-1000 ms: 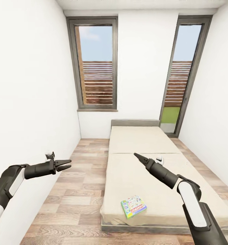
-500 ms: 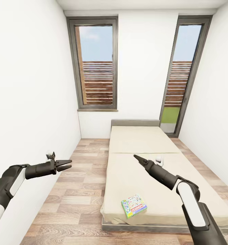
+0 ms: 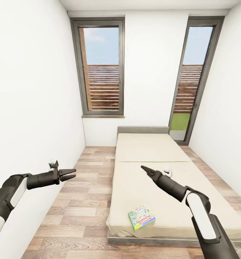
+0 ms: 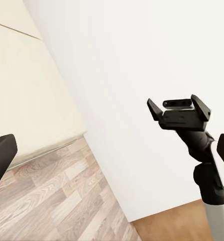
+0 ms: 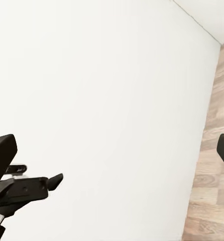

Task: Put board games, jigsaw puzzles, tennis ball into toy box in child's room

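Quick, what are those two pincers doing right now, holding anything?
Left pincer: open, holding nothing, out over the wood floor.
Right pincer: empty over the bed; open or closed cannot be told.

Right gripper [image 3: 146, 169] has drifted slightly toward the left and a touch lower over the bed [image 3: 134, 190], arm following it. The small white piece on its wrist has moved with it

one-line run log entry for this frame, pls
phase: facing bed | target: green-edged board game on mattress near foot | left claw: open, empty, over floor | right claw: above bed, state unclear
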Robot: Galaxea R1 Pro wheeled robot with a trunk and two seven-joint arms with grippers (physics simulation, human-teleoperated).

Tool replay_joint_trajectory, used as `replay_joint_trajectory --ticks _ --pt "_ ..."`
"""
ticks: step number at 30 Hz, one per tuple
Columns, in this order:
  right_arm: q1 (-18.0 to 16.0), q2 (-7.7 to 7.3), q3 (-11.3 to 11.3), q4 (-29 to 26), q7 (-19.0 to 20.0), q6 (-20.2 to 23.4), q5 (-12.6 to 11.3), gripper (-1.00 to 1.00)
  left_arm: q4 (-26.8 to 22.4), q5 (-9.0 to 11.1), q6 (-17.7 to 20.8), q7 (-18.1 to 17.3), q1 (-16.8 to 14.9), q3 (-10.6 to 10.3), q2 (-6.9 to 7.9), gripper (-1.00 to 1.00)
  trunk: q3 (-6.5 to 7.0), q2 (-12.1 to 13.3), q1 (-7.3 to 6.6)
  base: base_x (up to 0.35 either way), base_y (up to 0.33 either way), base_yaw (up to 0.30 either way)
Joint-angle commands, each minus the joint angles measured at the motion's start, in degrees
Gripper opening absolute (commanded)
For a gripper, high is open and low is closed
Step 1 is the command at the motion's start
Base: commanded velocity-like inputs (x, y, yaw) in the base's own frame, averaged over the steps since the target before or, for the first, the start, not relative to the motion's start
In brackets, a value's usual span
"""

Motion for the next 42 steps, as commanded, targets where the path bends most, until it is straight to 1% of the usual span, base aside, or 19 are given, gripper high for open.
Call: replay_joint_trajectory --ticks 1,3,5,10,21,36,38,42 --pt "-0.03 0.01 -0.09 0.03 -0.41 0.44 0.04 1.00 0.01 0.18 0.48 -0.05 -0.01 -0.02 0.02 1.00 -0.03 -0.04 0.02 0.000 0.000 0.000" --pt "0.05 0.01 -0.09 0.64 -2.76 0.76 -0.07 1.00 0.01 0.19 0.48 -0.05 -0.01 -0.02 0.03 1.00 -0.03 -0.04 0.02 0.000 0.000 0.000" --pt "0.09 0.01 -0.09 1.55 -3.85 0.86 -0.17 1.00 0.01 0.18 0.48 -0.05 -0.01 -0.02 0.02 1.00 -0.03 -0.04 0.02 0.000 0.000 0.000" --pt "-0.03 0.00 -0.15 3.62 -4.90 0.96 -0.20 1.00 0.01 0.17 0.48 -0.02 -0.01 -0.02 -0.01 1.00 -0.03 -0.04 0.02 0.000 0.000 0.000" --pt "-0.05 -0.21 -0.60 5.55 -5.04 1.04 -0.22 1.00 0.01 0.17 0.46 0.04 -0.01 -0.02 -0.01 1.00 -0.03 -0.04 0.02 0.000 0.000 0.000" --pt "0.24 -0.24 -0.68 5.33 -4.67 0.29 -0.74 1.00 0.01 0.17 0.47 -0.04 -0.01 0.16 0.13 1.00 -0.03 -0.04 0.02 0.000 0.000 0.000" --pt "0.23 -0.26 -0.90 5.38 -4.64 0.14 -0.79 1.00 0.03 0.17 0.46 -0.04 -0.01 0.16 0.11 1.00 -0.03 -0.04 0.02 0.000 0.000 0.000" --pt "0.21 -0.25 -2.68 5.82 -4.64 -0.05 -0.87 1.00 0.09 0.17 0.44 -0.03 -0.01 0.13 0.07 1.00 -0.03 -0.04 0.02 0.000 0.000 0.000"
